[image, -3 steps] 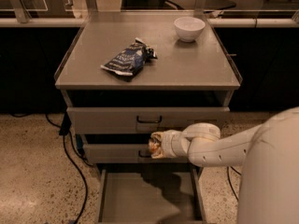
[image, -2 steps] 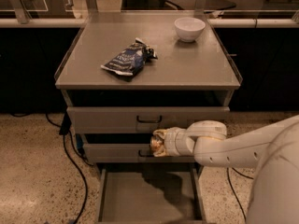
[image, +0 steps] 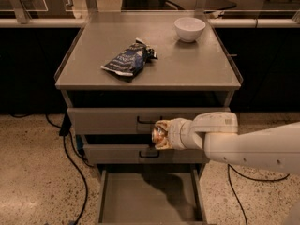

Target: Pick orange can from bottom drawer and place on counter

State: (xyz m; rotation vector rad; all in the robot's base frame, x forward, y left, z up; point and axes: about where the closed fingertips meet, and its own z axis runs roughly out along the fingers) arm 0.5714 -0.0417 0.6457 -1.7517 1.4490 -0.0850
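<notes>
Hand [image: 161, 135] clamped on orange can [image: 158, 134], level with upper drawer fronts [image: 108, 121], above open bottom drawer [image: 102, 196], below tabletop [image: 187, 67].
Risks: can clips tabletop front edge on lift; grip slips, can drops into drawer; placement nudges snack bag [image: 127, 60] or bowl [image: 189, 28].

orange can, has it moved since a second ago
Yes, slightly upward: the orange can, held in the tool, now clears the middle drawer's handle and sits nearer the top drawer's handle.
</notes>
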